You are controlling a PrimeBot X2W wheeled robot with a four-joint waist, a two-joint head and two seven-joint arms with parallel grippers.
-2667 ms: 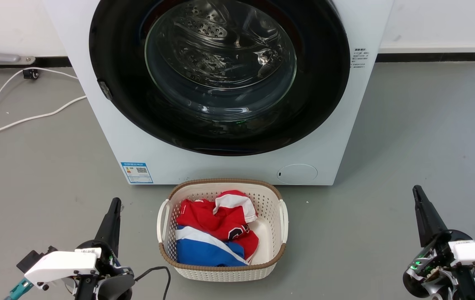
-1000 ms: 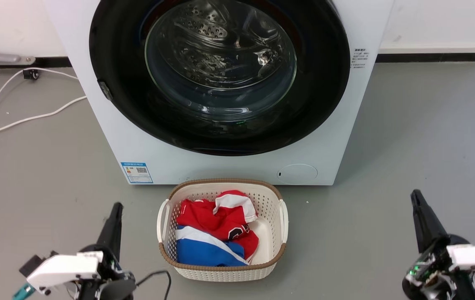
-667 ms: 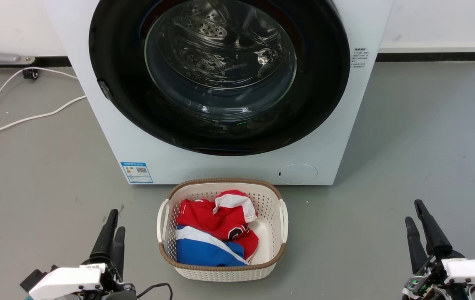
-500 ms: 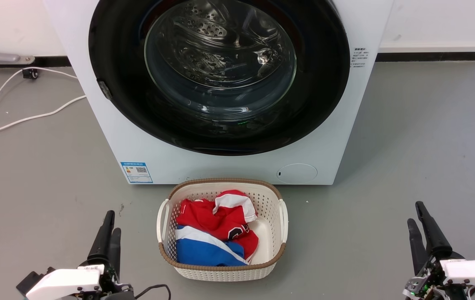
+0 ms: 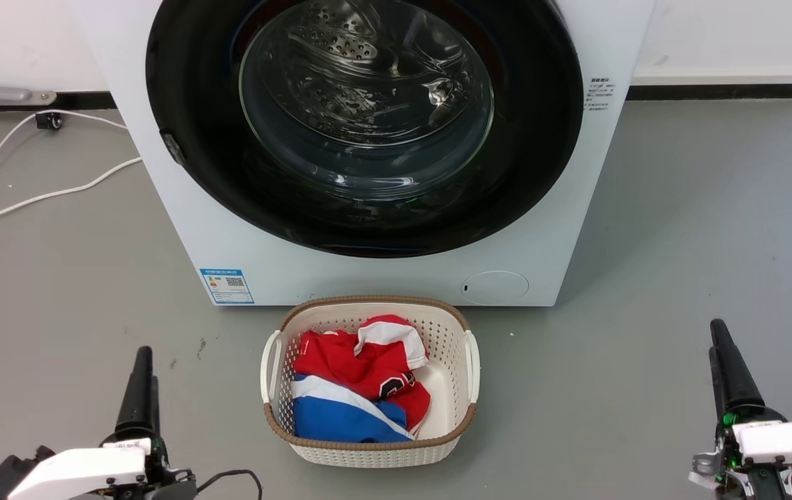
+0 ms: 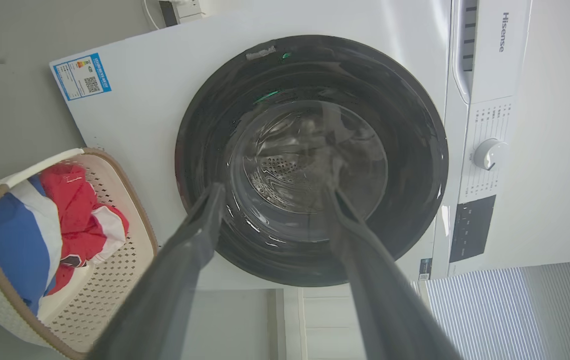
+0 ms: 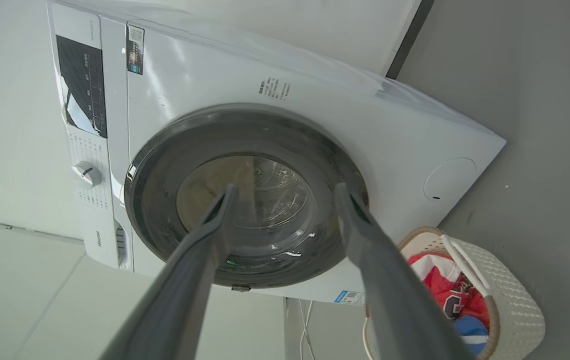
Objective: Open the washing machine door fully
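Note:
The washing machine (image 5: 243, 243) is a white front-loading box at the top of the head view. The washing machine door (image 5: 368, 104) lies shut flat against its front, a glossy black rim around bulging clear glass. My left gripper (image 5: 144, 368) is low at the left above the floor, well short of the machine. My right gripper (image 5: 715, 340) is low at the right, equally far back. Both wrist views face the door (image 6: 285, 150) (image 7: 275, 200). In them the left gripper (image 6: 271, 189) and right gripper (image 7: 285, 186) are open and hold nothing.
A white laundry basket (image 5: 375, 303) with red, white and blue clothes (image 5: 361, 375) stands on the floor right before the machine, between my grippers. White cables (image 5: 55, 193) trail over the grey floor at the left. A small latch (image 5: 174, 149) sits on the door's left edge.
My left gripper has moved left and lower in the head view. The right gripper has moved slightly right and up. Both have turned edge-on. The door has stayed shut.

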